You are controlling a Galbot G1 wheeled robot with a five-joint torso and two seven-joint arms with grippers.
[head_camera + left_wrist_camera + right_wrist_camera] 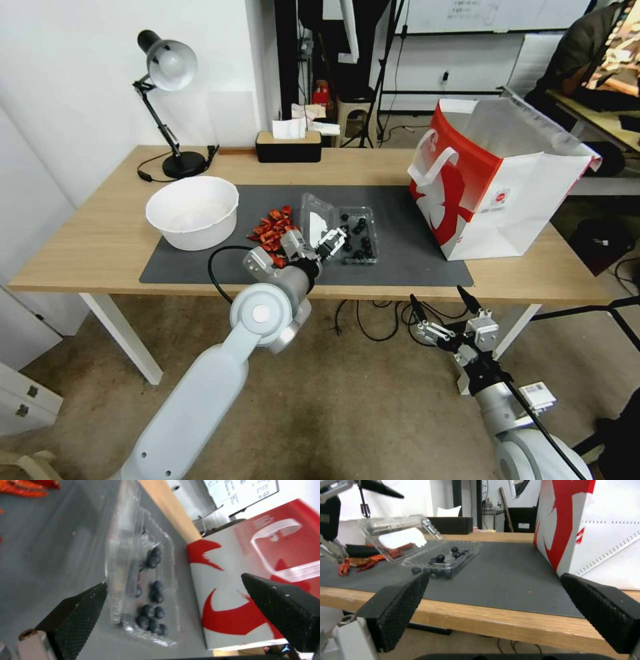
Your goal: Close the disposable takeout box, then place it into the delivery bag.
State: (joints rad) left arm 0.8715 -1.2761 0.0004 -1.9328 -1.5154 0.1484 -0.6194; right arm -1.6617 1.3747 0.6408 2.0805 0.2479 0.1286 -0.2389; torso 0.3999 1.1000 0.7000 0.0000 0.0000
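Closest to the robot, the right gripper [445,308] hangs low in front of the bench [100,247], below its front edge, with its jaws wide open and nothing in them. A little farther in, the left gripper [331,241] reaches over the front part of the dark mat [413,263] and sits right at the takeout box [341,230]. Its jaws are spread wide — in the left wrist view one black pad [78,610] is at the edge of the clear plastic and the other pad is well off to the side, so it has no hold on anything. The box lies on the mat near the middle of the bench, and it is open: the tray part holds small dark round berries [153,600], and the clear lid [398,536] tilts up on the side toward the red pieces. In the right wrist view the lid stands at a slant above the tray. Just beside the box, on the robot's left, is a small heap of red pieces [270,230], and past that a round white bowl [192,212]. On the robot's right, the big red and white delivery bag [497,180] stands upright with its top open — well apart from the box. At the back of the bench are a black desk lamp [170,100] and a black tissue box [288,145].
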